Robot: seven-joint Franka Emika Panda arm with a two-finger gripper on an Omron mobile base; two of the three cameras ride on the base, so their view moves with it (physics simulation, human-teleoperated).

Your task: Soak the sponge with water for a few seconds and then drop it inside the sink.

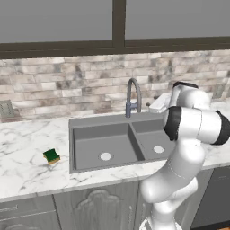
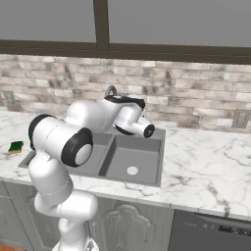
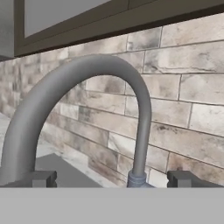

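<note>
- The small rectangular sponge (image 1: 51, 156), dark green on top over a yellow layer, lies flat on the white marble counter (image 1: 27, 148), left of the sink and nearer the counter's front edge than the brick wall.
- Bare marble lies on every side of the sponge; it stands apart from the sink's left rim.
- The large dark grey double-basin sink (image 1: 117, 143) is set into the counter, its front rim close to the counter's front edge, its back rim near the wall.
- Each basin holds a round pale drain, and a raised divider runs between the two.
- The curved grey gooseneck faucet (image 1: 132, 96) rises from the middle of the sink's back rim, just before the pale brick wall (image 1: 67, 83).
- The two-finger gripper (image 3: 111, 178) has its dark tips spread wide apart, nothing between them; it is held up by the faucet's arch, facing the wall.
- The white arm (image 2: 73, 137) reaches over the sink's left basin in the right base view.
- Right of the sink, the counter runs wide and bare to a wall outlet (image 2: 238, 118).
</note>
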